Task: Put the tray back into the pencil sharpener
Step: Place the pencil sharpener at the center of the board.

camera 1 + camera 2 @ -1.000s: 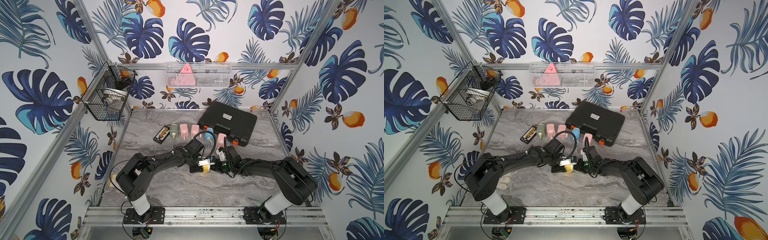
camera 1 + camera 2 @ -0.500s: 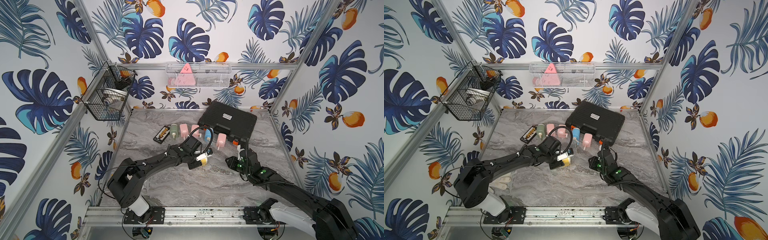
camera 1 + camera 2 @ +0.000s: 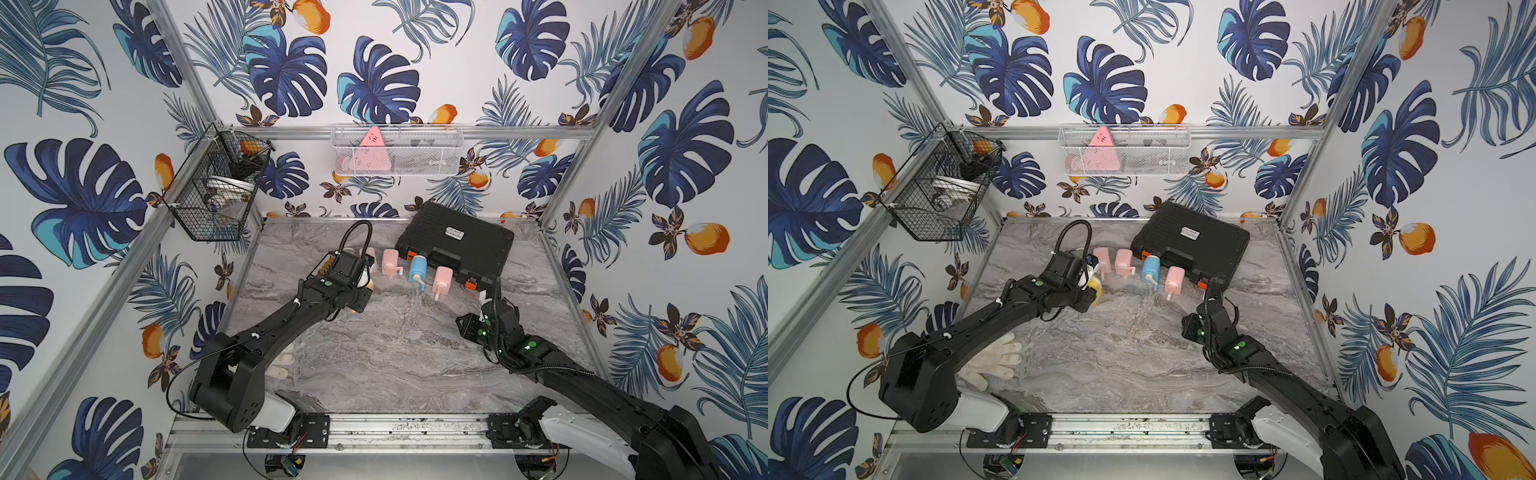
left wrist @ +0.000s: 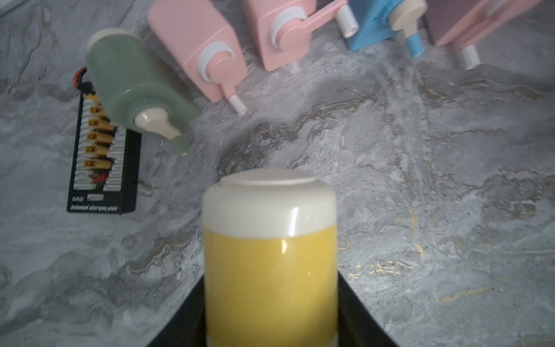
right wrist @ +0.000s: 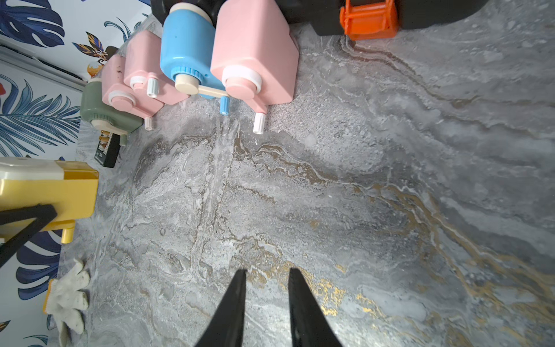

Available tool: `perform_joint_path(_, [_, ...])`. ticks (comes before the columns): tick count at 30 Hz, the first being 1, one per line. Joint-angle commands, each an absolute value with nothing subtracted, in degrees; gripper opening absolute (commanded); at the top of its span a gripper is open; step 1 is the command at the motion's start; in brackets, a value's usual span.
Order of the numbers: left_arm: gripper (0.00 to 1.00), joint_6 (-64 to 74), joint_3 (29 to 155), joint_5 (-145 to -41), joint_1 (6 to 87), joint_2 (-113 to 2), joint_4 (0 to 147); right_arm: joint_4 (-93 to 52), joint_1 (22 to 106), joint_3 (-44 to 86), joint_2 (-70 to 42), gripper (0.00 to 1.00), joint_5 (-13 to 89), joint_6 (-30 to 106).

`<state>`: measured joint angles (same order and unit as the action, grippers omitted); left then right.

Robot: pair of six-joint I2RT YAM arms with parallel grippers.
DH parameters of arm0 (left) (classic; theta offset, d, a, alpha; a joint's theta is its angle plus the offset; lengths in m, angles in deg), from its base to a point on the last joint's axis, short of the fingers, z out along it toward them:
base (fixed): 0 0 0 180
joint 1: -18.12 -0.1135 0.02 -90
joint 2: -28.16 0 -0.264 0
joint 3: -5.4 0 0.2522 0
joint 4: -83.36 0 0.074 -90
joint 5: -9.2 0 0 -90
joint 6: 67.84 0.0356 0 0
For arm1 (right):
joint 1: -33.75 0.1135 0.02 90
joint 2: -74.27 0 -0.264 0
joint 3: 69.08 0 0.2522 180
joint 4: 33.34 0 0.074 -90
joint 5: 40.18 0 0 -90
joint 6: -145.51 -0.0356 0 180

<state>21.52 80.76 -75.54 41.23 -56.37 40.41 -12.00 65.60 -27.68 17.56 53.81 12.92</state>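
**Top views.** The left arm reaches forward from its base, low over the marble table (image 3: 395,353), with its wrist near the left end of a row of small sharpeners. The left gripper (image 3: 1088,291) is clamped on the yellow pencil sharpener (image 3: 1096,286), which is mostly hidden behind the wrist. The right arm stretches along the right side of the table and bends inward at the elbow. The right gripper (image 3: 1213,293) points toward the middle of the table and is near the black case's front edge. It is well apart from the left arm. A white glove (image 3: 992,357) lies under the left arm's forearm.

**Left wrist.** The yellow pencil sharpener (image 4: 270,255) sits between the black fingers (image 4: 360,315), with its cream end pointing away from the camera. It is held above the table. Beyond it are a green sharpener (image 4: 135,87), pink sharpeners and a blue one. A charging board (image 4: 102,156) lies beside the green sharpener. I cannot tell the tray from the sharpener's body here.

**Right wrist.** The right gripper (image 5: 265,272) is released, with its jaws slightly parted and only bare table between them. At the frame edge, one finger of the left gripper (image 5: 27,216) crosses the yellow pencil sharpener (image 5: 54,192). The blue sharpener (image 5: 186,45) and the case's orange latch (image 5: 369,18) are ahead.
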Motion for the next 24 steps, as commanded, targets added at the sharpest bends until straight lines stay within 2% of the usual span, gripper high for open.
perform_joint_path(1, [0.00, 13.6, 82.9, -72.8, 39.7, -57.8, 36.5, -10.6, 65.7, -27.4, 17.9, 0.28, 54.7, 13.5])
perform_joint_path(10, [0.00, 1.8, 90.1, -61.6, 38.6, -66.8, 30.6, -9.8, 65.7, -27.1, 18.1, 0.29, 54.2, 13.4])
perform_joint_path(22, [0.00, -3.0, 91.4, -67.2, 39.1, -73.6, 33.9, -9.1, 65.7, -26.1, 17.7, 0.29, 54.2, 13.7])
perform_joint_path(24, [0.03, -2.8, 91.6, -67.9, 39.1, -74.5, 34.3, -8.9, 65.7, -26.0, 17.8, 0.29, 54.3, 13.7])
